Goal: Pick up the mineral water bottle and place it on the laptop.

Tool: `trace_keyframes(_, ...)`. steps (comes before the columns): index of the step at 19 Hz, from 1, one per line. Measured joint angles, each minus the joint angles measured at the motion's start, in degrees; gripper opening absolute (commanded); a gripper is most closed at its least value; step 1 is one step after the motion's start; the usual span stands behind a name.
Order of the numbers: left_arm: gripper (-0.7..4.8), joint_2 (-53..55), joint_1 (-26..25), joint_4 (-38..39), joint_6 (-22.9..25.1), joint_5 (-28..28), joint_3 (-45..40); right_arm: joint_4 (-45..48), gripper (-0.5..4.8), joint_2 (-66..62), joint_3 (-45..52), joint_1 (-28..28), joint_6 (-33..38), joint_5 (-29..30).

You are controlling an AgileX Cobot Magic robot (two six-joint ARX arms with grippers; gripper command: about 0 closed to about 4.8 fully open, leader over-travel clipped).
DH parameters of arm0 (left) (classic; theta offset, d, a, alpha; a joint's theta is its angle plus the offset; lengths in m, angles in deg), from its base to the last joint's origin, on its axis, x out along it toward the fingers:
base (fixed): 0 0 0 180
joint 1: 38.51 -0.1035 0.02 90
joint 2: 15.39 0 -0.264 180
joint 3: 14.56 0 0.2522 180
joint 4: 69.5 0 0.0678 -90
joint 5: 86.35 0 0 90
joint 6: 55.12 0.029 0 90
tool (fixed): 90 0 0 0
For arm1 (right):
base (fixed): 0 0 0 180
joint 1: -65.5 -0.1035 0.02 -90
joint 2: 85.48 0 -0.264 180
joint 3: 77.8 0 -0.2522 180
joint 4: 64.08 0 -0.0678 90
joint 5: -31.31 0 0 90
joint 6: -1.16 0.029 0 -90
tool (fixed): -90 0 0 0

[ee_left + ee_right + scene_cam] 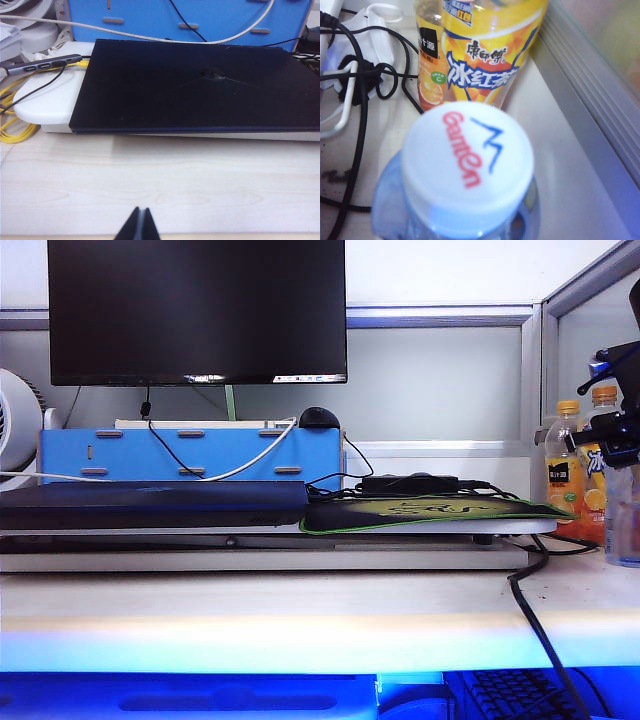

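bare desk fronts the laptop [192, 87]; left gripper [138, 226] pressed together; right gripper [622, 430] above mineral water bottle [465, 170], spread unclear.

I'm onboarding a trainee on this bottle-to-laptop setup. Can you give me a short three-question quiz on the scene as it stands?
1. True or false: the mineral water bottle already rests on the laptop.
2. What colour is the bottle's cap? A) orange B) white C) green
3. Which gripper is at the bottle, and where is the other one?

Key
1. False. The lid is bare; the bottle stands at the table's right end beside the juice bottles.
2. B.
3. The right gripper is at the bottle, its grip not visible. The left gripper hangs, fingers together, over the table before the laptop.
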Motion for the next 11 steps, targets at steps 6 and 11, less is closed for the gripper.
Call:
trace_keyframes(6, -0.02, 0.0, 0.0, 0.0, 0.0, 0.0, 0.0, -0.8, 0.06, 1.5, -2.1, 0.0, 0.0, 0.1)
trace_keyframes(11, -0.02, 0.0, 0.0, 0.0, 0.0, 0.0, 0.0, -1.8, 0.00, 8.0, -6.6, 0.0, 0.0, 0.6)
